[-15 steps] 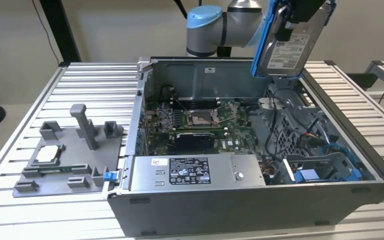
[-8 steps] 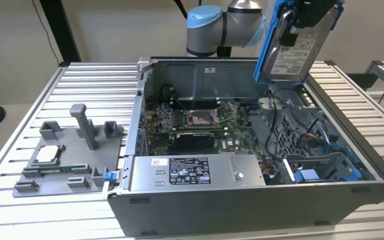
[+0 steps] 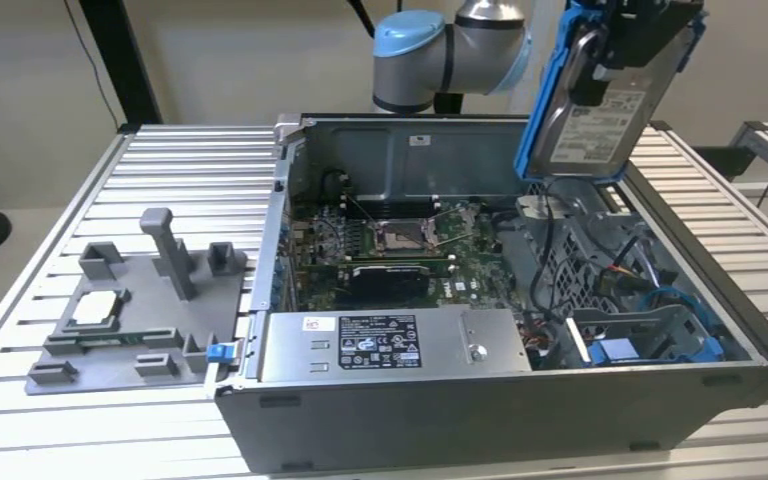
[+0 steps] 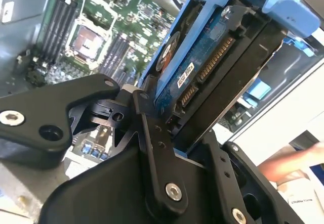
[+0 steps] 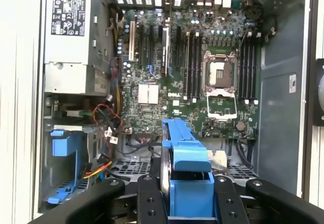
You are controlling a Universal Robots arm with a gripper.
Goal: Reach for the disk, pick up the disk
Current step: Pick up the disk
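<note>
- The disk (image 3: 607,105) is in my grasp, lifted above the open computer case (image 3: 704,390), at the exterior view's right, tilted with its white label facing outward.
- My gripper (image 5: 190,204) is closed across the broad faces of the disk; in the second wrist view my fingers (image 4: 154,148) press its lower end, near the connector edge.
- I judge the hold is on metal, not on plastic, so the disk can slip out if I swing fast.
- If it falls, it drops on the cables or on the drive cage, and it can damage them.
- The loose cables (image 3: 584,275) lie just below the disk; a low move can catch them.
- A person's arm (image 4: 288,163) is near in the second wrist view, so a wide swing is a risk there.
</note>
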